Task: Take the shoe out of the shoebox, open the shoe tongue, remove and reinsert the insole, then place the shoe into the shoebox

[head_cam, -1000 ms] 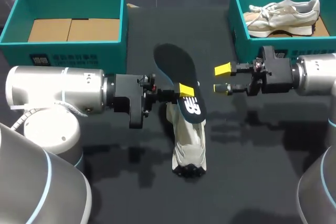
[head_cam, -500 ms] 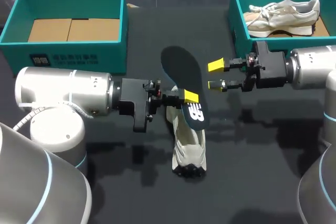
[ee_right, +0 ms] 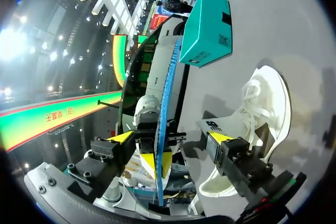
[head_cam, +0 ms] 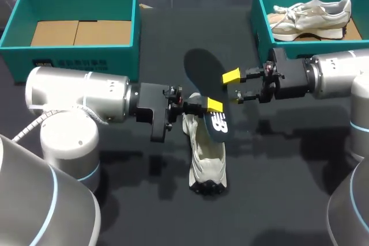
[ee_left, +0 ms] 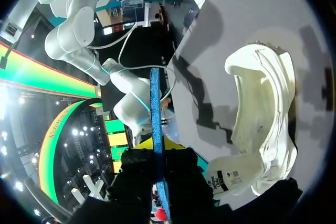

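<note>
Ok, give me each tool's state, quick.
Left tool: shut on the insole.
Right tool: open, straddling the insole, not gripping it.

Exhibition hall: left arm (head_cam: 75, 93), right arm (head_cam: 340, 73), black table (head_cam: 277, 159), shoebox (head_cam: 262, 38).

Our left gripper (ee_left: 157, 146) has its jaws pinched on the insole (ee_left: 155, 98), seen edge-on. The white shoe (ee_left: 273, 103) lies beside it on the counter (ee_left: 252, 14).

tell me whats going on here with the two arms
The left gripper holds the dark insole over the white shoe, which lies on the table. The right gripper is open close beside the insole, not gripping it. A second shoe sits in the right shoebox.
</note>
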You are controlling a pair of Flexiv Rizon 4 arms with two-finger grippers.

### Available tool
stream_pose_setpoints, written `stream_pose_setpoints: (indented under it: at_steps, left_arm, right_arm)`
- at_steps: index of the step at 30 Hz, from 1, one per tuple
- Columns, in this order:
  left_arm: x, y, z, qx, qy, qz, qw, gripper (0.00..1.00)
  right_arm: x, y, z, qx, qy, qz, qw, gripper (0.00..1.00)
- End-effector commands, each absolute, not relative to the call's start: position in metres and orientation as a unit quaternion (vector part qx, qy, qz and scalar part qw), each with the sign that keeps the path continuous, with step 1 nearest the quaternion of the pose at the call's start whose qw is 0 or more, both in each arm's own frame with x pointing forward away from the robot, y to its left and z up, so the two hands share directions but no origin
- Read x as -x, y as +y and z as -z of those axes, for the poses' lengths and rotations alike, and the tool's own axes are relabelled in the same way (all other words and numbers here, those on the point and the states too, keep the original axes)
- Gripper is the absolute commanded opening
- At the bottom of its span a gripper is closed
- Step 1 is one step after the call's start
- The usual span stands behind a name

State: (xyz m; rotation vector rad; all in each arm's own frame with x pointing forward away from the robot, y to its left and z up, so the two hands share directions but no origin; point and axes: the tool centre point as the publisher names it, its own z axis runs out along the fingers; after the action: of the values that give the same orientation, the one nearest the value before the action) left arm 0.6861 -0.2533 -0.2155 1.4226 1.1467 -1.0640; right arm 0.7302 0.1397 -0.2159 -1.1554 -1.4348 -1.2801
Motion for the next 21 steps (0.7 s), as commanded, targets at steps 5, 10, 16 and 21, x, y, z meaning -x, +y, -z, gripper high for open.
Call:
stream_pose_setpoints:
  at_steps: [5,10,16,21]
  left_arm:
    - [-0.69,-0.264,0.219,-0.592,0.468,0.438,0.488,0.0]
    - [-0.691,-0.268,0.221,-0.595,0.466,0.439,0.486,0.0]
    - [-0.69,-0.271,0.224,-0.6,0.463,0.438,0.484,0.0]
    - [-0.69,-0.274,0.226,-0.602,0.462,0.438,0.482,0.0]
  right_arm:
    - [-0.728,0.146,0.22,0.464,-0.57,0.516,0.439,0.6]
    - [-0.728,0.149,0.22,0.463,-0.568,0.516,0.444,0.49]
    - [-0.728,0.153,0.219,0.461,-0.568,0.514,0.448,0.44]
    - [-0.728,0.155,0.219,0.46,-0.568,0.513,0.45,0.37]
